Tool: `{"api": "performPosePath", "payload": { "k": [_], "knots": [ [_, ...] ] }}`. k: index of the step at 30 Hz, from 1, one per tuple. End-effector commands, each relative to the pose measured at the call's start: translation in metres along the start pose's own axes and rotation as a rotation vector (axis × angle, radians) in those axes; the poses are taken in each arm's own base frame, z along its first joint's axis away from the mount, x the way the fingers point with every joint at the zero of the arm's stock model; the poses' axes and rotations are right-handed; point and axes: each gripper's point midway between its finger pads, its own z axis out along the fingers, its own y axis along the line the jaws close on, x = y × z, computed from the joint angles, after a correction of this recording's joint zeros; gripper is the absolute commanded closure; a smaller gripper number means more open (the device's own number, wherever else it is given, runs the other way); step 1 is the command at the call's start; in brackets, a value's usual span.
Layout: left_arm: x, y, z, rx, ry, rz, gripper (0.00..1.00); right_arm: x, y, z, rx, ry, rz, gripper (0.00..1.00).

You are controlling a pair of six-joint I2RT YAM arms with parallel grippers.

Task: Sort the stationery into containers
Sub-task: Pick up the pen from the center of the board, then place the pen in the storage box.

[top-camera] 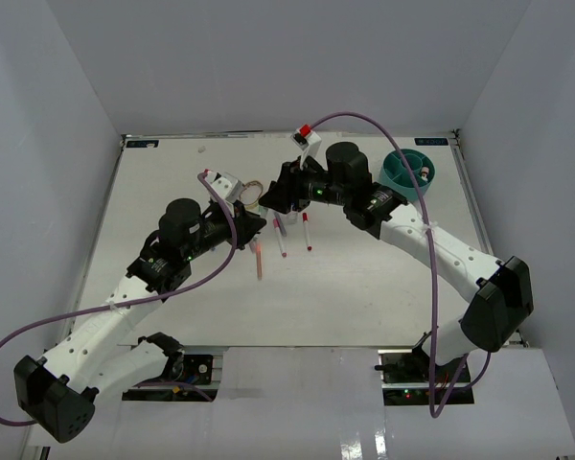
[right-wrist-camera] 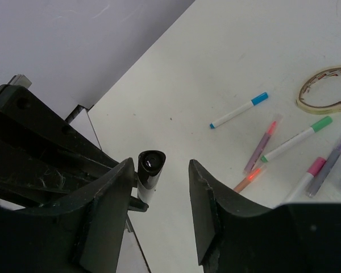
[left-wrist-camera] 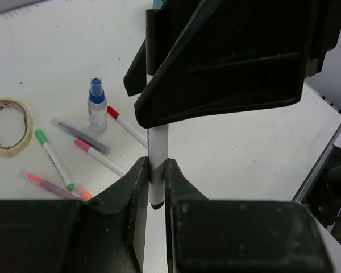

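Slim white pen [left-wrist-camera: 157, 151], smooth round plastic barrel with dark ends, standing upright above the counter [top-camera: 364, 287] near its middle. Pinched low on the barrel by the left gripper [left-wrist-camera: 156, 170], clamped tight on both sides. Upper part flanked by the right gripper [right-wrist-camera: 160, 170], jaws parted, dark tip close against one finger with a clear gap to the other, so no clamp there. Lying flat on the counter nearby, seven more thin pens in a loose scatter: red-capped pen [left-wrist-camera: 128, 126], pink-capped pen [left-wrist-camera: 99, 157], green-capped pen [left-wrist-camera: 54, 159], grey-purple pen [left-wrist-camera: 79, 136], blue-capped pen [right-wrist-camera: 238, 110] a little apart from the rest, translucent pink-orange pen [left-wrist-camera: 48, 185], and an orange pen [right-wrist-camera: 247, 181] just beside it. One small clear bottle [left-wrist-camera: 96, 108] with a ribbed blue spray cap, upright, next to the red-capped pen. One tan loop [left-wrist-camera: 5, 149], flat, thin-walled and slightly out of round, beside the green-capped pen. One round teal organiser [top-camera: 395, 180], glossy plastic with inner dividers, well apart at the far right of the counter, small items inside too tiny to name. Counter matt white with faint scuffs. Plain white walls [top-camera: 268, 57] on three sides.
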Motion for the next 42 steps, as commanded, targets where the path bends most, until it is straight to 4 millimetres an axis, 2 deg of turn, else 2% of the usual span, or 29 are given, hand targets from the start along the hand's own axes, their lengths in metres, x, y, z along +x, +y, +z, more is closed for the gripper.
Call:
{"api": "performPosePath", "payload": {
  "k": [1,3,4,8,10,11,14,15,16,17,18,21,23,24,25,26,27,29,30,32,33,34,35,36,38,39,41,42],
  "knots": [
    [-0.018,-0.009,-0.001,0.035,-0.049,0.026,0.77,-0.029,0.022,0.001,-0.068,-0.078,-0.028,0.51],
    [-0.015,-0.008,-0.001,0.033,-0.043,0.023,0.77,-0.027,0.022,0.002,-0.071,-0.077,-0.023,0.58],
    [-0.014,-0.007,0.0,0.031,-0.041,0.022,0.77,-0.029,0.022,0.001,-0.072,-0.082,-0.024,0.68],
    [-0.008,-0.004,0.003,0.017,-0.024,0.015,0.75,-0.027,0.022,0.001,-0.075,-0.083,-0.022,0.88],
    [-0.005,-0.002,0.003,0.012,-0.015,0.013,0.66,-0.029,0.023,-0.001,-0.073,-0.091,-0.027,0.92],
    [-0.003,0.0,0.004,0.001,-0.01,0.009,0.55,-0.026,0.021,-0.001,-0.068,-0.088,-0.025,0.92],
    [0.001,0.007,0.005,-0.035,-0.001,-0.002,0.33,-0.029,0.01,-0.007,-0.013,-0.107,-0.052,0.92],
    [0.003,0.01,0.005,-0.055,0.004,-0.018,0.16,-0.027,0.005,-0.01,0.009,-0.108,-0.059,0.92],
    [0.004,0.014,0.005,-0.08,0.005,-0.025,0.08,-0.034,-0.007,-0.018,0.064,-0.131,-0.077,0.92],
    [0.006,0.024,0.004,-0.139,0.012,-0.04,0.02,-0.042,-0.027,-0.027,0.153,-0.165,-0.103,0.92],
    [0.008,0.031,0.004,-0.179,0.016,-0.049,0.02,-0.042,-0.034,-0.028,0.189,-0.174,-0.099,0.92],
    [0.019,0.061,-0.002,-0.357,0.056,-0.082,0.02,-0.053,-0.087,-0.062,0.416,-0.208,-0.14,0.92],
    [0.027,0.079,-0.005,-0.453,0.094,-0.103,0.02,-0.071,-0.128,-0.097,0.586,-0.267,-0.16,0.92],
    [0.029,0.085,-0.006,-0.478,0.104,-0.116,0.02,-0.078,-0.141,-0.109,0.636,-0.285,-0.163,0.92],
    [0.03,0.096,-0.009,-0.518,0.107,-0.152,0.02,-0.088,-0.165,-0.131,0.72,-0.309,-0.168,0.92],
    [0.036,0.104,-0.012,-0.542,0.131,-0.175,0.02,-0.092,-0.179,-0.142,0.772,-0.321,-0.171,0.92],
    [0.041,0.121,-0.016,-0.577,0.147,-0.216,0.02,-0.101,-0.201,-0.161,0.856,-0.341,-0.167,0.92],
    [0.05,0.139,-0.023,-0.613,0.163,-0.289,0.02,-0.108,-0.223,-0.176,0.936,-0.341,-0.193,0.92],
    [0.052,0.155,-0.031,-0.643,0.16,-0.332,0.02,-0.111,-0.245,-0.186,1.004,-0.346,-0.193,0.92],
    [0.058,0.168,-0.038,-0.68,0.165,-0.376,0.02,-0.121,-0.264,-0.198,1.08,-0.349,-0.222,0.92],
    [0.059,0.176,-0.044,-0.707,0.161,-0.388,0.02,-0.125,-0.282,-0.198,1.117,-0.362,-0.228,0.92],
    [0.06,0.18,-0.047,-0.73,0.16,-0.388,0.02,-0.137,-0.291,-0.208,1.149,-0.386,-0.237,0.92],
    [0.061,0.183,-0.05,-0.745,0.161,-0.384,0.02,-0.14,-0.301,-0.211,1.168,-0.39,-0.238,0.92],
    [0.061,0.186,-0.053,-0.763,0.161,-0.379,0.02,-0.136,-0.323,-0.212,1.199,-0.365,-0.236,0.92],
    [0.061,0.188,-0.057,-0.785,0.155,-0.367,0.02,-0.153,-0.334,-0.214,1.211,-0.399,-0.254,0.92],
    [0.062,0.187,-0.058,-0.787,0.155,-0.365,0.02,-0.148,-0.353,-0.213,1.233,-0.355,-0.274,0.92],
    [0.062,0.188,-0.059,-0.791,0.155,-0.363,0.02,-0.161,-0.363,-0.214,1.243,-0.367,-0.294,0.92],
    [0.062,0.188,-0.058,-0.79,0.157,-0.363,0.02,-0.159,-0.375,-0.214,1.257,-0.352,-0.304,0.92]
  ]
}}
